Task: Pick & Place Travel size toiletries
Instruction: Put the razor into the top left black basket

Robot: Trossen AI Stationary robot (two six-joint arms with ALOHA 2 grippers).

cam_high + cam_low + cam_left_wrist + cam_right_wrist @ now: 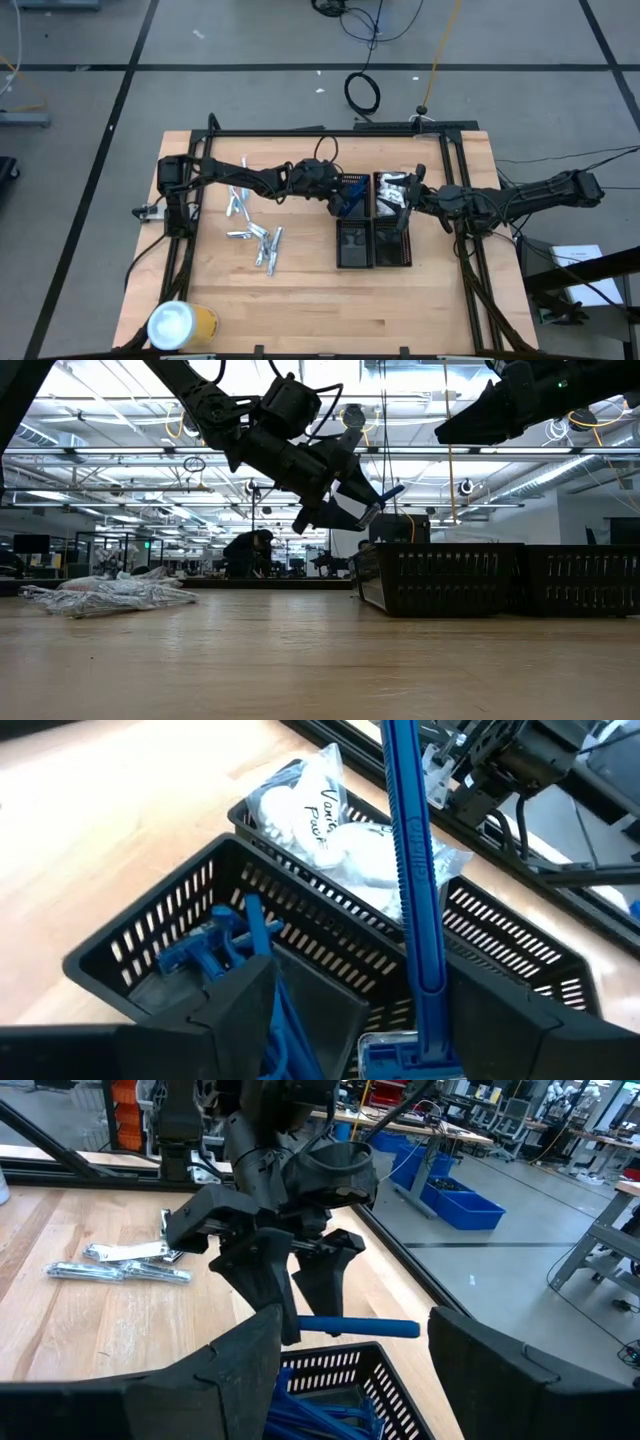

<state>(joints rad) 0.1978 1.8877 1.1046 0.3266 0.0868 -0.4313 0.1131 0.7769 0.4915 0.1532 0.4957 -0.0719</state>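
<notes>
Blue razor (415, 870) between parting fingers of left gripper (362, 505), above far-left tray compartment (160, 945) holding other razors | advice — open fully, rise straight up | right gripper (402, 205) open, waiting over right trays

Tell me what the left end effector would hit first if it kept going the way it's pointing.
Probably the blue razors lying in the black tray compartment below. The left end effector points down into it, a blue razor between its fingers; depth is uncertain.
</notes>
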